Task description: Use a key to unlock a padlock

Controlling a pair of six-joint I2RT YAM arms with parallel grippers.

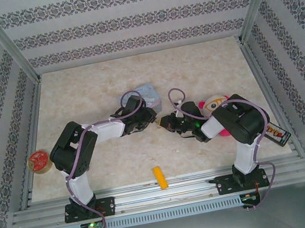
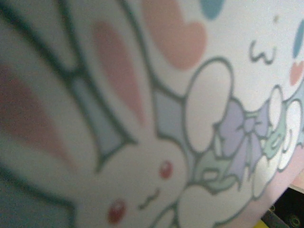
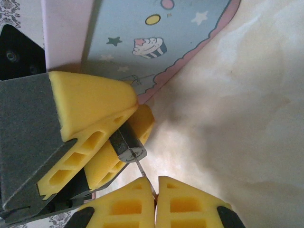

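Right end effector [image 3: 156, 183] tight around key [image 3: 141, 169] (tip at padlock [image 3: 124, 142])

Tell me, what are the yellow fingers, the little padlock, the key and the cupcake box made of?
Yellow fingers: matte plastic, maybe foam; moulded hollow cells show. Padlock: dark body with a dull grey end, probably painted metal. Key: thin silvery sliver, looks metal. Cartoon tin: smooth, printed pale-blue surface, likely thin metal, though plastic is possible.
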